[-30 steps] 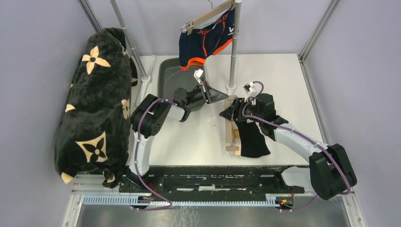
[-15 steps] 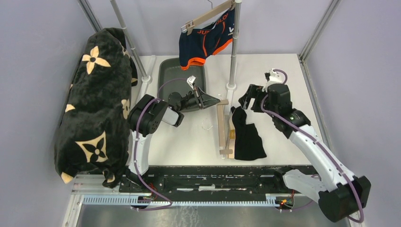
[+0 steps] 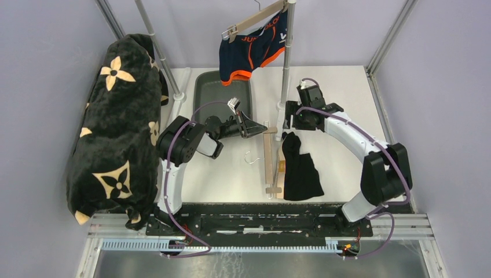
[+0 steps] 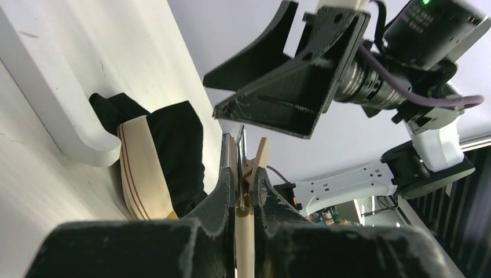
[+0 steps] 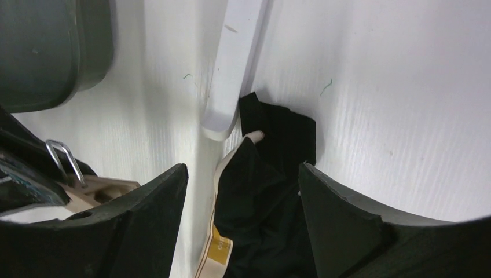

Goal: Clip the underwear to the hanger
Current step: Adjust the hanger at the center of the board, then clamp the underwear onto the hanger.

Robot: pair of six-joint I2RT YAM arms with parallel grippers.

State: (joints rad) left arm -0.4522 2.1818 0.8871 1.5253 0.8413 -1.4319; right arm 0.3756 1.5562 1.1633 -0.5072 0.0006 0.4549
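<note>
A wooden hanger [image 3: 270, 165] is held up over the white table, its metal hook [image 3: 250, 157] pointing left. My left gripper [image 3: 257, 130] is shut on the clip at the hanger's far end; the left wrist view shows the wooden clip [image 4: 250, 168] squeezed between the pads. The black underwear [image 3: 300, 169], with a beige waistband [image 4: 139, 168], lies just right of the hanger, touching it. My right gripper [image 3: 289, 121] hovers open over the underwear's far tip [image 5: 272, 145], fingers [image 5: 341, 226] apart, nothing between them.
A metal post [image 3: 285, 63] on a white foot [image 5: 231, 69] stands right beside the underwear's far end. Above hangs a second hanger with navy and orange underwear [image 3: 255, 43]. A dark tray [image 3: 215, 87] sits just left of centre. A black flowered blanket [image 3: 116, 127] hangs at the left.
My right arm lifted off the underwear, swung back and right, then returned near the post above its far tip. The hanger and underwear shifted slightly left. The left gripper kept its grip.
</note>
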